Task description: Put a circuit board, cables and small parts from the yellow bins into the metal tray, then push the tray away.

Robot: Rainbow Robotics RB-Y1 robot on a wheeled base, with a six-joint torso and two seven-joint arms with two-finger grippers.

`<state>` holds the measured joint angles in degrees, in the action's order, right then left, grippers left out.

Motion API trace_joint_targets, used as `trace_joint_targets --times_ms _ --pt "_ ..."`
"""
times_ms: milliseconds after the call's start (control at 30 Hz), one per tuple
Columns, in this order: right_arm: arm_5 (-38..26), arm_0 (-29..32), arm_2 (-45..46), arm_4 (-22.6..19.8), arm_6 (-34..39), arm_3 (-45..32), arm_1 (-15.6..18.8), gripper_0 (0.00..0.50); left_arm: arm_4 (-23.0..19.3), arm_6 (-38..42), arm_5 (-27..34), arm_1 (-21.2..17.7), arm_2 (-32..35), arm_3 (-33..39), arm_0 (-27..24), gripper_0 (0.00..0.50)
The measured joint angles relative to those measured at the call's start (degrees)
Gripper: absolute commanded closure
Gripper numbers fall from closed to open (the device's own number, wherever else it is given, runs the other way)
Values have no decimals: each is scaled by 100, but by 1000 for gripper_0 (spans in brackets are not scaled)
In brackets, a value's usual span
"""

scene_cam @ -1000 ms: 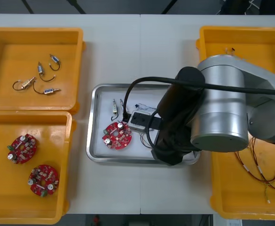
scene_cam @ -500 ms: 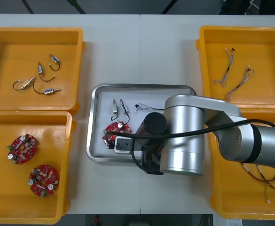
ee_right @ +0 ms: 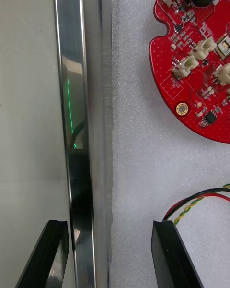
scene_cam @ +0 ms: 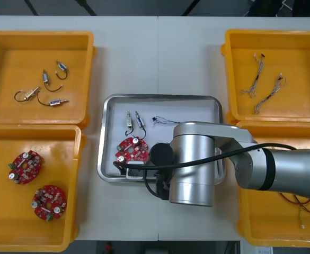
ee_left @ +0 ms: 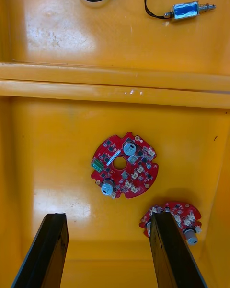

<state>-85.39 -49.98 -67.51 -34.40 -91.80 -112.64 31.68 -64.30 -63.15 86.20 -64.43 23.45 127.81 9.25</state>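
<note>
Straddling the rim of the metal tray (ee_right: 79,125), the right jaws stand spread — circuit board (ee_right: 201,62) beyond the inner one.

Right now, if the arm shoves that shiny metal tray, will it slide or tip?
The shiny metal tray probably slides: flat, low-walled, on the light table. The open right gripper straddles its near rim, so tipping seems unlikely. The round red circuit board inside may shift.

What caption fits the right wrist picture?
Right gripper, open, straddles the metal tray's rim near a red circuit board.
</note>
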Motion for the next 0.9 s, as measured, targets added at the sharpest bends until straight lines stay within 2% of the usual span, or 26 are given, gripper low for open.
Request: trace_joint_targets --times_ms 167,233,267,333,433,733,900 --pt "25 0 -74 69 0 34 -44 0 63 0 -2 -3 0 61 82 0" --pt "82 1 -91 71 0 34 -47 122 68 0 -2 -3 0 71 97 0" --pt "104 1 -95 72 0 34 -48 289 71 0 -2 -3 0 76 100 0" --pt "120 1 -96 72 0 34 -51 439 74 0 -3 -4 0 80 101 0" --pt "138 2 -98 73 0 34 -55 500 86 0 -3 -5 -4 82 101 0" --pt "219 2 -100 97 0 34 -55 500 153 0 -31 -16 -32 88 102 0" --pt "236 2 -102 253 0 32 -50 500 160 0 -67 -16 -68 89 102 0"
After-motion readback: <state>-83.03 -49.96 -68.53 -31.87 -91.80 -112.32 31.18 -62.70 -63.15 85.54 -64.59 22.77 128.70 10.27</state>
